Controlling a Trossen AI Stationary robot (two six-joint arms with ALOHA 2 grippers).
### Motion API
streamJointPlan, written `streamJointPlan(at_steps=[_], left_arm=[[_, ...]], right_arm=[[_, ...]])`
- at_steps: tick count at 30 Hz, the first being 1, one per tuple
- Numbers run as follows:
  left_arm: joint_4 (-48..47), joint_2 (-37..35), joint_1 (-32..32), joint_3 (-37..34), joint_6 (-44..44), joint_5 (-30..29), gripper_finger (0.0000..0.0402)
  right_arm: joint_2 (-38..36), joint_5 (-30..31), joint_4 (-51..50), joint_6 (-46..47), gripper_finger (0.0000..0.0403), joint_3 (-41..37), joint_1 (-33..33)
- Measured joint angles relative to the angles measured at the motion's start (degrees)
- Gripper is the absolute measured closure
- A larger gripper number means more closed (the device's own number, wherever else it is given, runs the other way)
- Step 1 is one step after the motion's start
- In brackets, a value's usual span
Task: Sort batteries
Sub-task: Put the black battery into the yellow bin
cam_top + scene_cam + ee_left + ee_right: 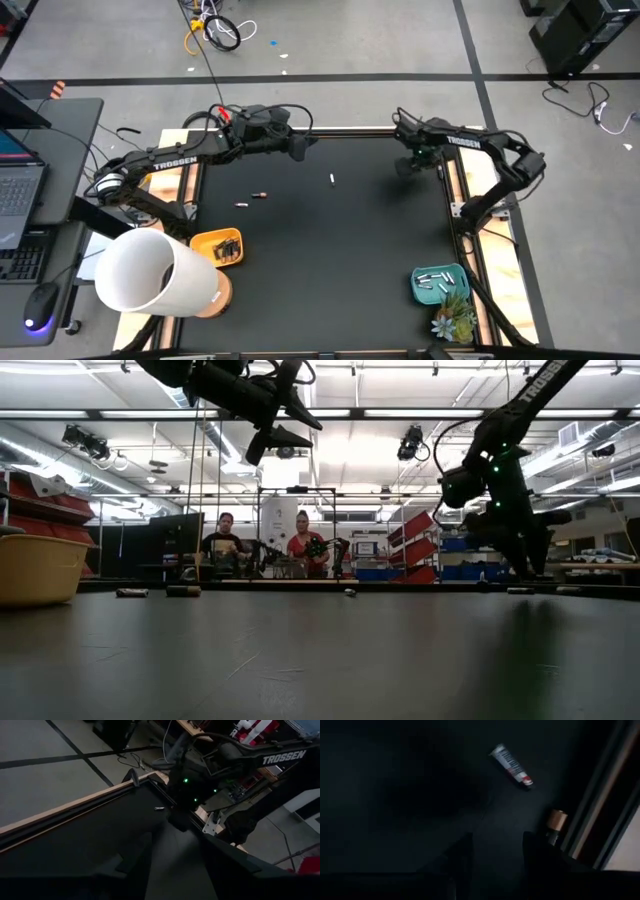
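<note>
Nearest, the teal tray (441, 284) and orange tray (219, 247) are holding sorted batteries. Farther, loose slim cylindrical batteries (258, 194) are lying on the black bench (340, 250). The right end effector (405, 166), part-open and empty, is apparently starting a pick at the far right edge; the next move calls for straddling the copper-ended battery (555, 821). The left end effector (297, 148) is waiting open, empty.

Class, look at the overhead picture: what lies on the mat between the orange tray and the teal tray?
Nothing: in the high view the black mat is bare between the orange tray and the teal tray.
</note>
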Motion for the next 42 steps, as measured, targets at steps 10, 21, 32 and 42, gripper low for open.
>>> streamJointPlan(at_steps=[10,21,32,42], left_arm=[[-0.32,0.00,0.00,0.00,0.51,3.34,0.0216],[-0.33,0.00,0.00,0.00,3.29,5.58,0.0216],[-0.32,0.00,0.00,0.00,3.15,5.96,0.0216],[-0.29,0.00,0.00,0.00,2.71,5.94,0.0216]], right_arm=[[-7.81,4.86,3.43,8.68,0.0252,-5.38,0.82],[-4.48,8.10,-2.10,-0.28,0.0252,-6.69,-0.91],[-1.05,1.10,-7.17,-13.53,0.0252,-3.67,3.45],[6.93,12.37,-10.29,-32.76,0.0252,-1.25,4.62]])
